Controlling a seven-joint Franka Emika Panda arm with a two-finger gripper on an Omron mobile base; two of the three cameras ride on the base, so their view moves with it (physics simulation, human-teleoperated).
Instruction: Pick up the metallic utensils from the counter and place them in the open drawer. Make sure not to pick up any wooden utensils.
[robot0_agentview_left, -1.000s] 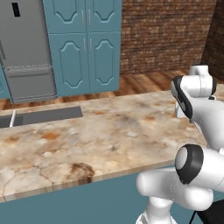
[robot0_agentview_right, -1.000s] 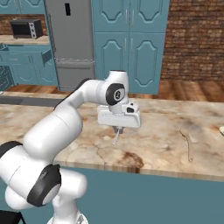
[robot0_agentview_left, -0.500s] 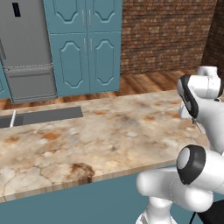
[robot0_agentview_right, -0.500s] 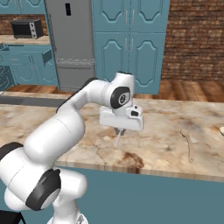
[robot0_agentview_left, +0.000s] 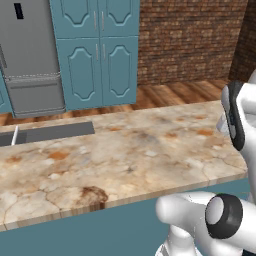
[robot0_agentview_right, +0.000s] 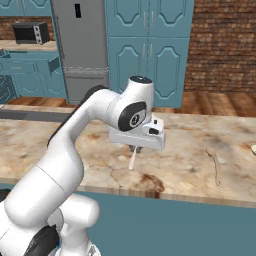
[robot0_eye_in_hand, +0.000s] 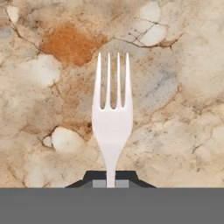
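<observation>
The white arm rises from the lower left of the right base view, bends at a dark-ringed elbow and reaches forward over the counter (robot0_agentview_right: 200, 165), with its wrist turned so that the hand points straight down. The gripper (robot0_agentview_right: 134, 150) hangs above the marbled stone, a little in from the front edge, and its jaws are clenched on the handle of a pale fork (robot0_agentview_right: 132, 160). The fork is held roughly level in the fingers, clear of the surface as far as the right base view shows.

In the hand view the fork (robot0_eye_in_hand: 112, 118) stands in the middle, its narrow handle pinched between the two dark fingertips (robot0_eye_in_hand: 98, 177) at the bottom and its four prongs pointing to the top of the picture. Behind it lies the beige stone with an orange-brown blotch at the upper left.

In the left base view the upper part of the arm stands at the right edge, beside the counter (robot0_agentview_left: 125, 160), and a rounded white joint with a dark ring sits at the lower right.

To the right of the gripper, well apart from it, a wooden spoon (robot0_agentview_right: 215, 162) lies flat on the counter near the front edge. Beyond the counter stand teal cabinets (robot0_agentview_right: 150, 50), a grey fridge (robot0_agentview_right: 80, 50) and a brick wall (robot0_agentview_right: 225, 45).
</observation>
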